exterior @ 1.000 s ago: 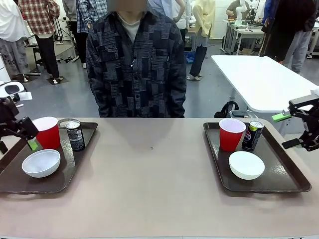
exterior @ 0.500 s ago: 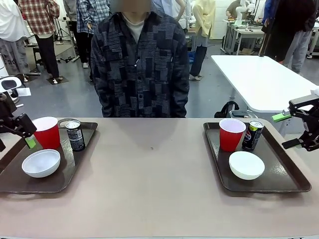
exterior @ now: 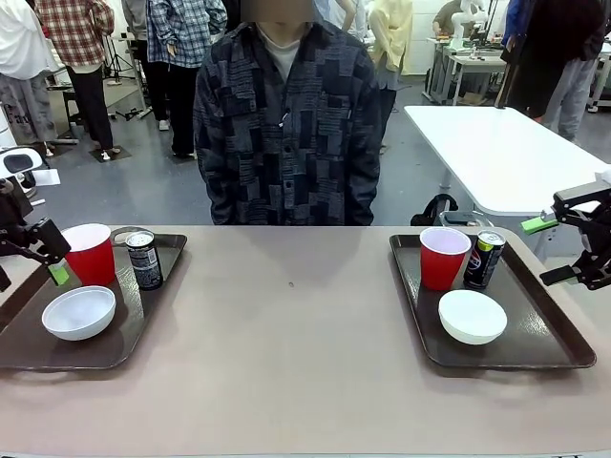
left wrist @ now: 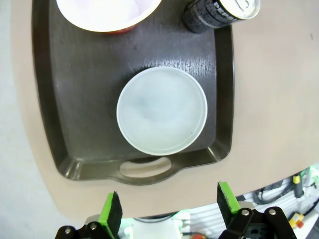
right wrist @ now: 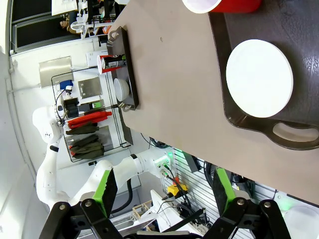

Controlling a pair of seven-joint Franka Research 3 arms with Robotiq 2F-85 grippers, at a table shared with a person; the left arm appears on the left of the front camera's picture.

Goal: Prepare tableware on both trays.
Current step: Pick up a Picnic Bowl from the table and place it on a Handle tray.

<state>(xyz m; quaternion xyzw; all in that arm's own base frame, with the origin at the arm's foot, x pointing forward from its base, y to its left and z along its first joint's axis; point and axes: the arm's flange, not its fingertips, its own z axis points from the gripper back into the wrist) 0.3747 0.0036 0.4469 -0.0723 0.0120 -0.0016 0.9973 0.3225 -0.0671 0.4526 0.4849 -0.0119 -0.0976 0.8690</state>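
- Two trays are sitting on the beige table (exterior: pixel 286 353), one at each end, both already loaded up.
- Left gripper (exterior: pixel 43 253) is hanging over the far-left edge with its fingers spread apart, gripping nothing.
- Left tray (exterior: pixel 29 353) is carrying a red cup (exterior: pixel 91 254), a dark can (exterior: pixel 145 259) just beside it, and a white bowl (exterior: pixel 79 312) nearer the front.
- A person (exterior: pixel 286 124) is standing at the far side, middle.
- Right tray (exterior: pixel 554 343) is holding a red cup (exterior: pixel 444 257), a can (exterior: pixel 484 259) touching it, a bowl (exterior: pixel 473 316) in front.
- Right gripper (exterior: pixel 570 250) is hovering past the right tray's edge, jaws wide apart, empty.
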